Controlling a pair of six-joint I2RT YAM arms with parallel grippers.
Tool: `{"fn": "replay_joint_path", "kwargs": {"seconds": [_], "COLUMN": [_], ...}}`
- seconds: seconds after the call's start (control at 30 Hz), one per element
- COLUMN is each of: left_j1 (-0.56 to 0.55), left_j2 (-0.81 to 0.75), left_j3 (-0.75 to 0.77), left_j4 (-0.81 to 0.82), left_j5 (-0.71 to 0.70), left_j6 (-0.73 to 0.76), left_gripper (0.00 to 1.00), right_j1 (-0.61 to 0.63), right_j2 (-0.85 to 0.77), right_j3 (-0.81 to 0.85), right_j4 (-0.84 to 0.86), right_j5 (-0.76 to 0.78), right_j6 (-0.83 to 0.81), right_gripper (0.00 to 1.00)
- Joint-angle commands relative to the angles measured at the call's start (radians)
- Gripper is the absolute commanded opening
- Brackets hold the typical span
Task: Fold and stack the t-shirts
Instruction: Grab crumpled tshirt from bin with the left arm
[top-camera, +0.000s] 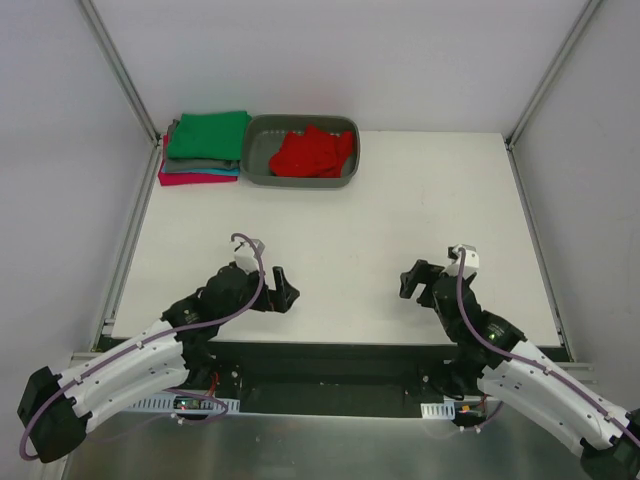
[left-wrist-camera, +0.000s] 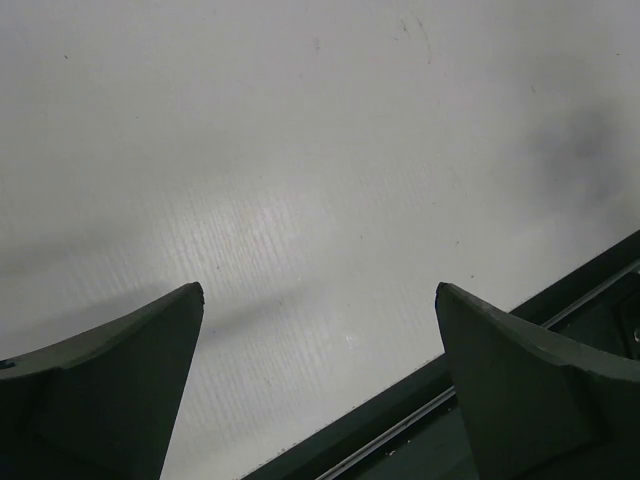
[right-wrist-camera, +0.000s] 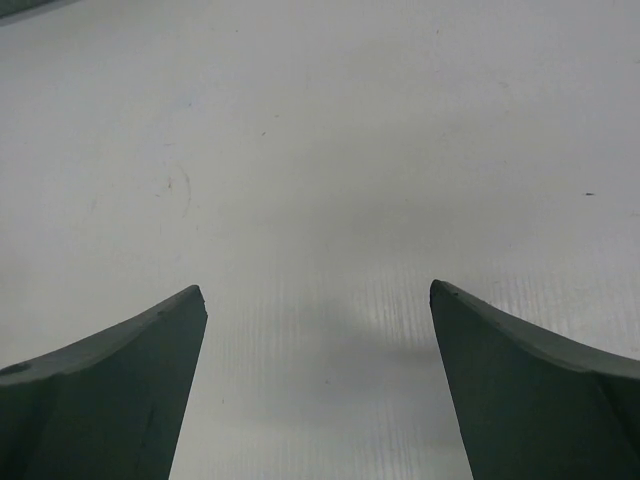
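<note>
I see both arms low near my edge of the table (top-camera: 350, 230). The left gripper (top-camera: 284, 290) and the right gripper (top-camera: 411, 281) are each spread wide and hold nothing (only bare white surface shows between the fingers). The red t-shirt (top-camera: 312, 153) lies crumpled in the grey tub (top-camera: 258, 152) at the far side, just beside the folded stack (top-camera: 205, 148), green on top.
</note>
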Motion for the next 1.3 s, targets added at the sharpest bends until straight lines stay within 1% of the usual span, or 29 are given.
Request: {"fn": "replay_joint_path", "kwargs": {"seconds": [0.0,0.1,0.23,0.33,0.37,0.43,0.47,0.53,0.6,0.7,0.73,0.8,0.87,0.93,1.03,1.1,1.2,1.27], "left_j1": [0.017,0.025,0.029,0.04,0.042,0.072,0.116,0.225,0.29,0.333,0.344,0.364,0.385,0.401,0.405,0.405,0.405,0.408], "left_j2": [-0.029,-0.032,-0.032,-0.027,-0.018,0.041,0.096,0.231,0.38,0.624,0.699,0.886,1.065,1.239,1.411,1.512,1.637,1.726], "left_j3": [-0.018,-0.023,-0.031,-0.029,-0.028,0.001,0.055,0.231,0.409,0.645,0.738,0.936,1.165,1.395,1.628,1.75,1.882,1.974], "left_j4": [0.029,0.03,0.029,0.039,0.052,0.094,0.096,0.084,0.069,0.059,0.059,0.001,-0.081,-0.173,-0.177,-0.186,-0.179,-0.171], "left_j5": [-0.017,-0.043,-0.075,-0.08,-0.097,-0.195,-0.201,-0.107,-0.06,-0.054,-0.039,-0.007,0.036,0.036,0.026,-0.031,-0.14,-0.16], "left_j6": [0.001,0.006,0.001,0.001,0.0,-0.041,-0.058,-0.062,-0.057,-0.002,0.032,0.101,0.162,0.199,0.277,0.31,0.325,0.337], "left_gripper": [0.99,0.99,0.99,0.99,0.99,0.99,0.99,0.99,0.99,0.99,0.99,0.99,0.99,0.99,0.99,0.99,0.99,0.99], "right_j1": [0.003,0.004,0.004,0.004,0.003,0.006,0.003,0.003,0.004,0.003,0.003,0.003,0.003,0.003,0.003,0.004,0.001,0.001], "right_j2": [-0.007,-0.026,-0.074,-0.109,-0.117,-0.119,-0.111,-0.09,-0.063,-0.028,-0.019,-0.008,-0.005,-0.008,-0.02,-0.037,-0.063,-0.082], "right_j3": [0.007,-0.024,-0.05,-0.108,-0.124,-0.133,-0.132,-0.125,-0.119,-0.099,-0.093,-0.101,-0.101,-0.09,-0.081,-0.079,-0.067,-0.058], "right_j4": [0.078,0.145,0.174,0.246,0.269,0.271,0.273,0.273,0.256,0.219,0.199,0.211,0.236,0.239,0.234,0.234,0.202,0.179], "right_j5": [0.074,0.075,0.107,0.098,0.088,0.08,0.084,0.124,0.143,0.135,0.144,0.176,0.154,0.144,0.129,0.121,0.097,0.069], "right_j6": [0.012,0.0,-0.032,-0.067,-0.093,-0.132,-0.15,-0.178,-0.198,-0.281,-0.281,-0.265,-0.297,-0.322,-0.344,-0.354,-0.347,-0.344], "right_gripper": [0.96,0.96,0.96,0.96,0.96,0.96,0.96,0.96,0.96,0.96,0.96,0.96,0.96,0.96,0.96,0.96,0.96,0.96]}}
